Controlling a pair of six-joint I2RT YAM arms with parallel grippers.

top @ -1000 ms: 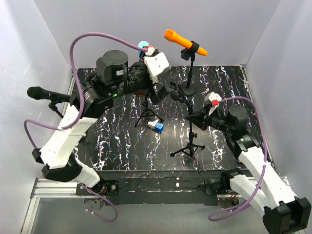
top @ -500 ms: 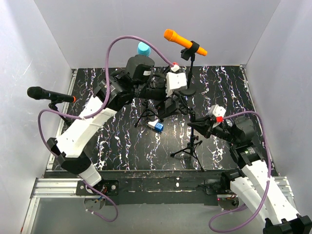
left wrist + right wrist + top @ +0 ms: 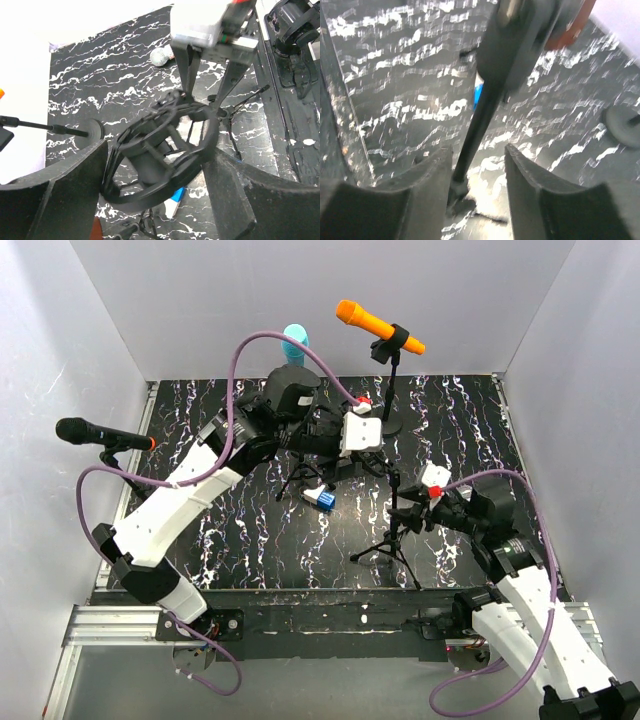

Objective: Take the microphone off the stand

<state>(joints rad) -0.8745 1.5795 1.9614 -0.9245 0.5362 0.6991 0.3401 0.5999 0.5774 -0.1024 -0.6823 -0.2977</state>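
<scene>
Up top, we're looking at the tripod stand (image 3: 390,540) in the middle of the marbled mat (image 3: 230,530). The left gripper (image 3: 368,460) is hanging right at the stand's top, and the right gripper (image 3: 404,506) is sitting at the upper pole (image 3: 398,502), coming in from the stand's right. An orange mic (image 3: 375,325) is perching on its own stand behind. A black mic (image 3: 85,430) is sticking out well off to the left. A small blue-and-white piece (image 3: 320,500) is lying just left of the tripod stand.

Left wrist cam: we're seeing a black shock mount (image 3: 150,125) on the stand's top, filling the gap between both fingers (image 3: 65,200). That cage is sitting empty, not yet off the stand. We honestly can't tell if the claw is squeezing the cage or just framing it.

Right wrist cam: it's pretty blurry, but the claw is standing open, with the pole running between the fingers and mat showing on either side.
</scene>
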